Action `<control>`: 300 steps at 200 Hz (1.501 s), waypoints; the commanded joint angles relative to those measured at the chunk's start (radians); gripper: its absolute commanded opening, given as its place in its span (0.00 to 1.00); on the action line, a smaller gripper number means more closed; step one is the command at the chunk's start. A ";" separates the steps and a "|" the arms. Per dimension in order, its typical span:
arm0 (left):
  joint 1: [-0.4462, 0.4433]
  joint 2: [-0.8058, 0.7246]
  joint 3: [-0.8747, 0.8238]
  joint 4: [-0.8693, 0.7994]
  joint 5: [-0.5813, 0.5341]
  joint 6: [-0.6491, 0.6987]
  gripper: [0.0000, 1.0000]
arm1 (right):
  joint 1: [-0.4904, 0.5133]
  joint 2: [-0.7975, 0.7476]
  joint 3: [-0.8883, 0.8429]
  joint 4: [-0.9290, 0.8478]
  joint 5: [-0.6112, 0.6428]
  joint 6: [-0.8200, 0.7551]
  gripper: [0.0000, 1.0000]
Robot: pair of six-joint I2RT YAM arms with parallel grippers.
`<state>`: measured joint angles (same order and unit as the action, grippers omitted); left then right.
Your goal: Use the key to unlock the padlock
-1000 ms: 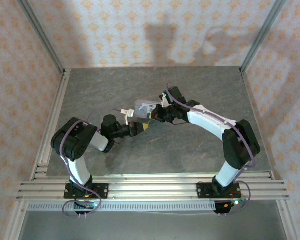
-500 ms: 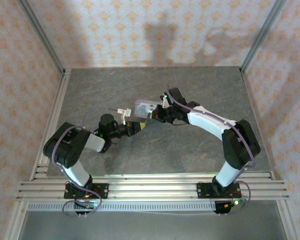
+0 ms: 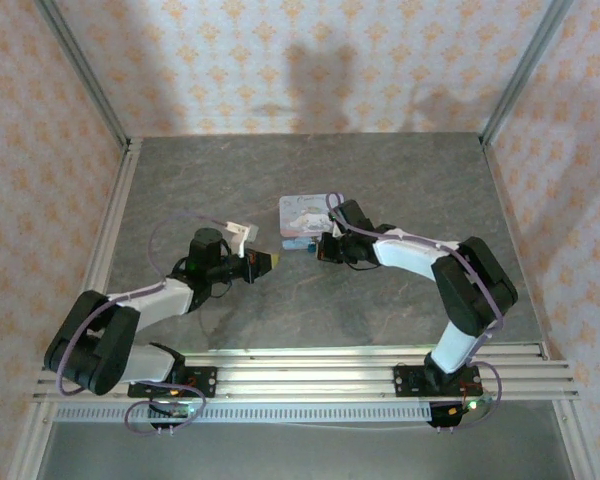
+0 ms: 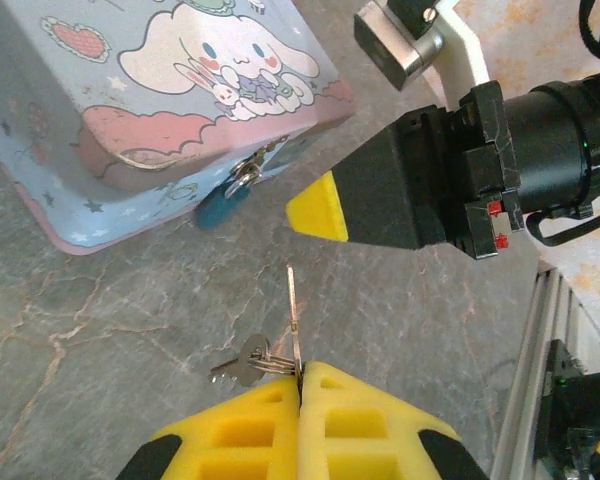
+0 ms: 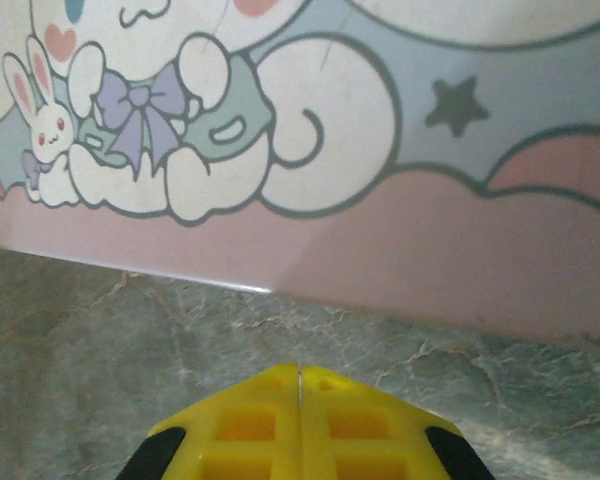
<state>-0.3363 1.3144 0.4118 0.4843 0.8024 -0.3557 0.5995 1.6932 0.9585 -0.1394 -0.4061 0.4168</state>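
The padlock [image 4: 220, 206], small and teal, hangs from the clasp on the front of a pale blue cartoon-lidded tin [image 3: 310, 212] that lies flat on the table. My left gripper [image 4: 301, 368] is shut on the key [image 4: 294, 318], whose thin blade points at the padlock from a short way off. A second key [image 4: 240, 366] dangles from its ring. In the top view the left gripper [image 3: 266, 262] sits left of the tin. My right gripper [image 5: 300, 368] is shut with nothing between its pads, low over the table just in front of the tin [image 5: 310, 130], to the right of the padlock.
The grey marbled tabletop [image 3: 400, 180] stretches round the tin, walled by patterned panels. An aluminium rail [image 3: 115, 220] runs down the left side and another [image 3: 300, 365] along the near edge. The right gripper's black body [image 4: 450, 180] stands close beside the padlock.
The tin, raised between the two grippers before, now lies flat on the table. My left arm has drawn back to the left with the key. The right arm has come down low.
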 commanded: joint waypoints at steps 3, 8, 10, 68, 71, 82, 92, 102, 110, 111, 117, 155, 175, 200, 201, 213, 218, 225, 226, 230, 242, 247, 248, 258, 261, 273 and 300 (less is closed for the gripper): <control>-0.029 -0.051 0.010 -0.112 -0.081 0.073 0.00 | 0.054 -0.042 -0.015 0.016 0.191 -0.076 0.18; -0.037 -0.058 0.010 -0.116 -0.090 0.076 0.00 | 0.068 -0.044 -0.015 0.012 0.228 -0.091 0.24; -0.040 -0.059 0.010 -0.117 -0.094 0.076 0.00 | 0.074 -0.045 -0.015 0.009 0.243 -0.098 0.27; -0.091 -0.100 -0.005 -0.135 -0.158 0.066 0.00 | 0.167 0.034 0.029 0.015 0.520 -0.120 0.50; -0.092 -0.104 -0.007 -0.137 -0.160 0.065 0.00 | 0.169 0.040 0.033 0.017 0.522 -0.120 0.50; -0.092 -0.120 -0.013 -0.146 -0.170 0.067 0.00 | 0.176 0.062 0.052 0.014 0.539 -0.113 0.50; -0.093 -0.135 -0.017 -0.161 -0.178 0.070 0.00 | 0.184 0.080 0.068 0.013 0.558 -0.106 0.50; -0.093 -0.153 -0.022 -0.177 -0.186 0.074 0.00 | 0.190 0.093 0.083 0.010 0.573 -0.100 0.50; -0.093 -0.166 -0.023 -0.191 -0.195 0.077 0.00 | 0.197 0.099 0.092 0.010 0.581 -0.098 0.50; -0.093 -0.167 -0.024 -0.193 -0.197 0.078 0.00 | 0.197 0.100 0.093 0.010 0.582 -0.098 0.50; -0.092 -0.178 -0.026 -0.205 -0.202 0.081 0.00 | 0.203 0.104 0.099 0.009 0.591 -0.095 0.50; -0.092 -0.224 -0.040 -0.244 -0.232 0.087 0.00 | 0.219 0.138 0.144 -0.011 0.609 -0.073 0.50; -0.092 -0.235 -0.042 -0.255 -0.242 0.088 0.00 | 0.220 0.166 0.177 -0.026 0.612 -0.056 0.51; -0.093 -0.239 -0.040 -0.264 -0.246 0.091 0.00 | 0.221 0.207 0.215 -0.053 0.637 -0.034 0.50; -0.092 -0.239 -0.039 -0.265 -0.246 0.092 0.00 | 0.220 0.208 0.217 -0.055 0.638 -0.032 0.50; -0.092 -0.241 -0.039 -0.269 -0.247 0.093 0.00 | 0.221 0.226 0.234 -0.071 0.652 -0.027 0.50; -0.092 -0.241 -0.038 -0.271 -0.248 0.093 0.00 | 0.221 0.233 0.241 -0.077 0.654 -0.026 0.50; -0.091 -0.242 -0.039 -0.273 -0.249 0.095 0.00 | 0.220 0.242 0.248 -0.081 0.659 -0.025 0.49; -0.092 -0.242 -0.039 -0.274 -0.250 0.095 0.00 | 0.221 0.242 0.249 -0.081 0.660 -0.025 0.49; -0.092 -0.243 -0.039 -0.274 -0.250 0.095 0.00 | 0.221 0.246 0.253 -0.083 0.662 -0.025 0.49; -0.092 -0.244 -0.039 -0.277 -0.250 0.096 0.00 | 0.221 0.257 0.265 -0.088 0.667 -0.025 0.48; -0.092 -0.244 -0.038 -0.277 -0.252 0.096 0.00 | 0.220 0.261 0.270 -0.090 0.669 -0.026 0.47; -0.092 -0.244 -0.038 -0.278 -0.252 0.096 0.00 | 0.221 0.262 0.271 -0.091 0.670 -0.026 0.47; -0.091 -0.244 -0.037 -0.280 -0.252 0.096 0.00 | 0.221 0.272 0.283 -0.097 0.674 -0.025 0.47; -0.092 -0.244 -0.036 -0.280 -0.252 0.096 0.00 | 0.221 0.275 0.287 -0.098 0.674 -0.026 0.47; -0.092 -0.246 -0.036 -0.282 -0.252 0.096 0.00 | 0.220 0.290 0.302 -0.105 0.679 -0.027 0.46; -0.091 -0.253 -0.036 -0.294 -0.255 0.099 0.00 | 0.221 0.315 0.326 -0.106 0.682 -0.044 0.42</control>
<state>-0.4240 1.0901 0.3824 0.2161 0.5667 -0.2852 0.8158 1.9820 1.2488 -0.2138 0.2291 0.3763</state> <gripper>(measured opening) 0.048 0.438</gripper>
